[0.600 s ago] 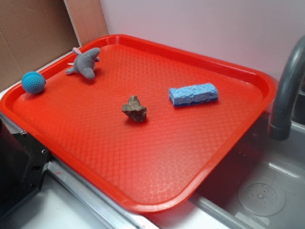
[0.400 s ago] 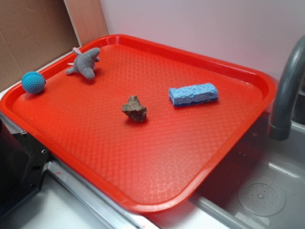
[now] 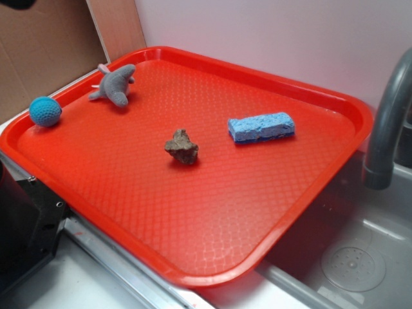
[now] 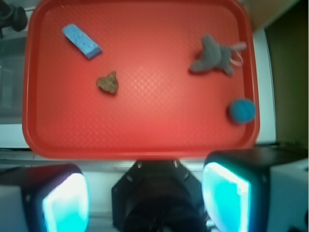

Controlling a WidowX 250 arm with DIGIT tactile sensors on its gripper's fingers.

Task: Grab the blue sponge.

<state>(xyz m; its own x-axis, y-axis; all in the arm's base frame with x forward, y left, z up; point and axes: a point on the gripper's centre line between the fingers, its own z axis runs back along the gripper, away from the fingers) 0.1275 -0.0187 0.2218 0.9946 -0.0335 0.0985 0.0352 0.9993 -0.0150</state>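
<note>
End effector [image 4: 145, 198] seen in wrist view only, at bottom of frame: 2 fingers [image 4: 65, 200] w/ cyan-lit pads at lower left & lower right, wide apart, nothing btwn them. Dark robot base at bottom center. In ext. view, only a dark bit at top-left corner.

Red tray [image 3: 335, 154] with four small things on it.
A brown rock [image 3: 181, 147] lies near the middle; the blue sponge [image 3: 261, 127] sits apart to its right, a grey stuffed toy [image 3: 116, 84] well behind to its left, a teal ball [image 3: 45, 111] beyond that by the rim.
</note>
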